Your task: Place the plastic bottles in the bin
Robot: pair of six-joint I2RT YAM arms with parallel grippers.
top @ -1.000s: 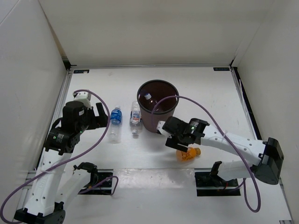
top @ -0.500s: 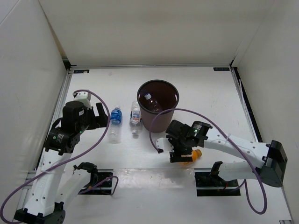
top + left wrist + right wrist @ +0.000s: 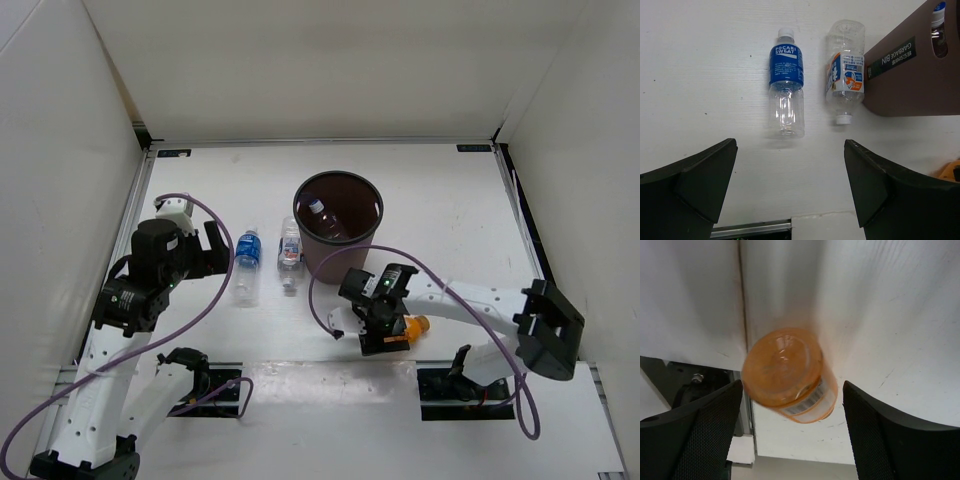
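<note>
The short orange bottle (image 3: 787,375) lies on the table between the fingers of my right gripper (image 3: 792,412), which is open and straddles it with narrow gaps on both sides. From above, the right gripper (image 3: 382,334) covers most of that orange bottle (image 3: 414,325), in front of the brown bin (image 3: 340,262). A blue-label bottle (image 3: 787,82) and a pale-label bottle (image 3: 845,70) lie side by side left of the bin (image 3: 910,75). One clear bottle (image 3: 318,209) lies inside the bin. My left gripper (image 3: 790,185) is open and empty, hanging short of the two bottles.
Metal rails and arm base plates (image 3: 450,385) run along the near table edge, just in front of the orange bottle. White walls enclose the table. A purple cable (image 3: 330,290) loops from the right arm in front of the bin.
My right arm swung back from beside the bin and turned its wrist down over the orange bottle, so the fingers now straddle it. The left arm has not moved.
</note>
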